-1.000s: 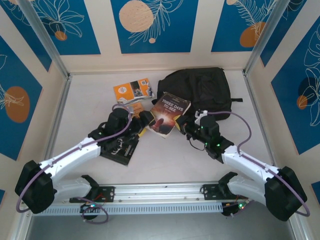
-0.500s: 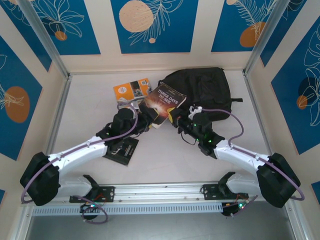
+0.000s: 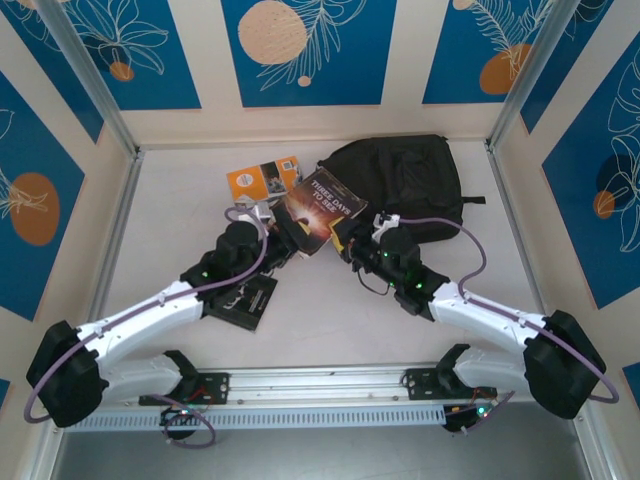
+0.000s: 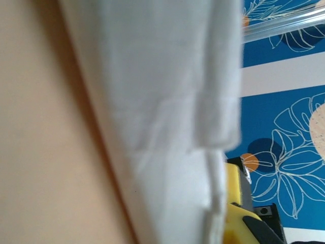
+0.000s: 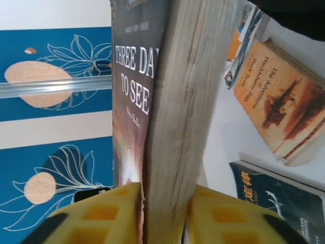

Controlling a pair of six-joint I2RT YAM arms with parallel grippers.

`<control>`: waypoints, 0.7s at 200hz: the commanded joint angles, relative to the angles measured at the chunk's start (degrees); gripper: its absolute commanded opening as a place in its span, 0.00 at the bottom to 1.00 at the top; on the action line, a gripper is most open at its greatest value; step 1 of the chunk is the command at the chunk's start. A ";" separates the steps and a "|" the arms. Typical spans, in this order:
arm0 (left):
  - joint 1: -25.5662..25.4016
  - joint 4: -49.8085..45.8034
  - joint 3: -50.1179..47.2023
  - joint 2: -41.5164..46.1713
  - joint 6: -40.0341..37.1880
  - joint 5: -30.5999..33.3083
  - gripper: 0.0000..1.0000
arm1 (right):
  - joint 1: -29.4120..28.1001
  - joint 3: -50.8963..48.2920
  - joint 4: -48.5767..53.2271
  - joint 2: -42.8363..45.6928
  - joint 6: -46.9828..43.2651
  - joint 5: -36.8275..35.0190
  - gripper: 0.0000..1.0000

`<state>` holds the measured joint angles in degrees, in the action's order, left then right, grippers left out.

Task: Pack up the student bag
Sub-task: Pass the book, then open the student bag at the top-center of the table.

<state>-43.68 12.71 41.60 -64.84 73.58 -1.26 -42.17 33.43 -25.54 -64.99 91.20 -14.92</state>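
Observation:
The student bag (image 3: 405, 180), a large black fabric backpack, lies at the back of the table; its dark edge (image 5: 297, 12) shows at the top right of the right wrist view. The "Three Days to See" book (image 3: 322, 207) hangs tilted just left of the bag, held from both sides. My left gripper (image 3: 287, 232) is shut on its left edge, where white pages (image 4: 162, 101) press against a yellow finger (image 4: 234, 208). My right gripper (image 5: 162, 216) is shut on its lower right edge (image 3: 345, 240), with the cover (image 5: 131, 101) and pages (image 5: 190, 91) between the yellow pads.
An orange book (image 3: 262, 181) lies behind the left arm. A black-covered book (image 3: 243, 300) lies under the left forearm, its cover (image 5: 277, 201) also below the held book. A tan paperback (image 5: 284, 109) rests beside it. Frame posts and walls ring the table (image 3: 330, 330).
Both arms have raised the "Three Days to See" book off the table and carried it back toward the bag's left side, tilting it more upright.

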 commanded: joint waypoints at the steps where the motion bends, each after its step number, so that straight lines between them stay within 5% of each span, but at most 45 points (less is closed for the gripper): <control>1: 1.41 -7.02 1.99 4.61 -6.44 3.12 0.00 | 0.26 4.80 12.94 4.40 -7.60 -4.27 0.44; 27: 3.09 -20.36 4.93 11.09 -14.39 5.96 0.00 | 1.48 9.93 34.47 6.27 -13.29 -7.58 0.49; 58: 4.54 -36.21 6.81 16.63 -20.62 8.55 0.00 | 5.58 13.77 42.12 5.06 -29.40 -6.79 0.50; 83: 5.68 -38.54 2.41 20.70 -19.39 4.82 0.00 | 9.49 21.32 45.81 -1.82 -47.36 -1.85 0.51; 106: 6.50 -41.20 0.50 23.03 -20.28 4.39 0.00 | 10.05 32.22 53.00 -12.15 -61.18 -4.21 0.58; 140: 6.75 -42.72 -0.72 24.56 -21.38 4.73 0.00 | 9.42 42.65 54.42 -24.07 -68.29 -3.24 0.68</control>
<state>-37.60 -30.11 41.43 -42.17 54.65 4.08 -32.21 70.91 24.38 -83.48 34.26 -18.81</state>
